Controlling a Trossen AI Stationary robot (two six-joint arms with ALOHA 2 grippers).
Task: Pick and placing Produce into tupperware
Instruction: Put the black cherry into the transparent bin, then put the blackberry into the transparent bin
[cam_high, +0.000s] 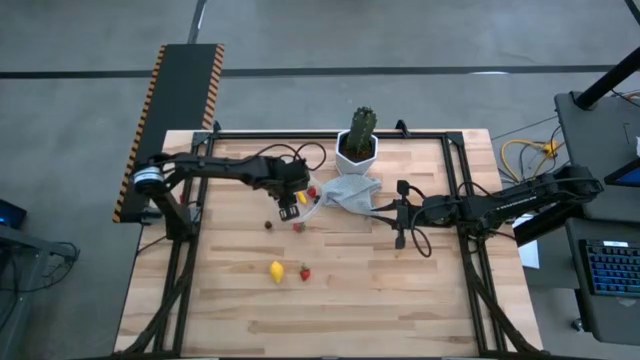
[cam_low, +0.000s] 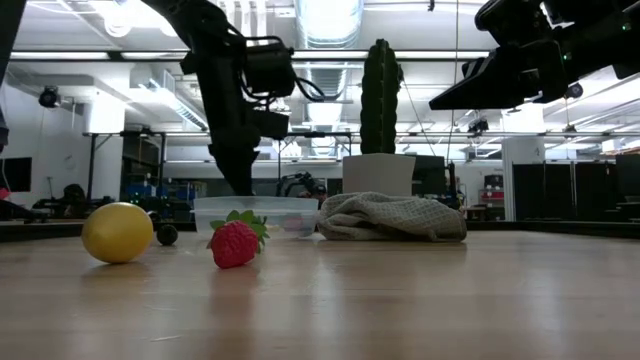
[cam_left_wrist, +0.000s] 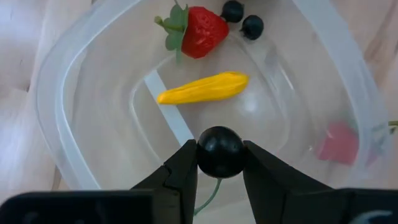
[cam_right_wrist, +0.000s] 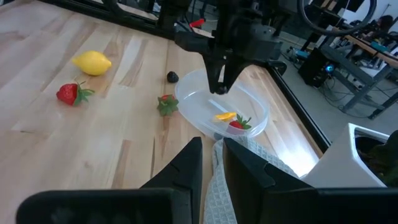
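Holding a small dark round piece (cam_left_wrist: 220, 152) clamped in the left gripper (cam_left_wrist: 220, 163) over the tupperware (cam_left_wrist: 74, 93).
Sitting inside: strawberry (cam_left_wrist: 198, 30), carrot (cam_left_wrist: 204, 88); cloth (cam_high: 350, 193) crowding the rim, another strawberry (cam_left_wrist: 339, 142) outside on the table; right gripper (cam_right_wrist: 212, 163) hovering nearly together, empty.

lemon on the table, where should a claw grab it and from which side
Grip the lemon across its narrow middle, coming straight down from above. It lies on its side on bare wood, its rounded body widest along its length. The strawberry sits close beside it, so set the fingers clear of that side.
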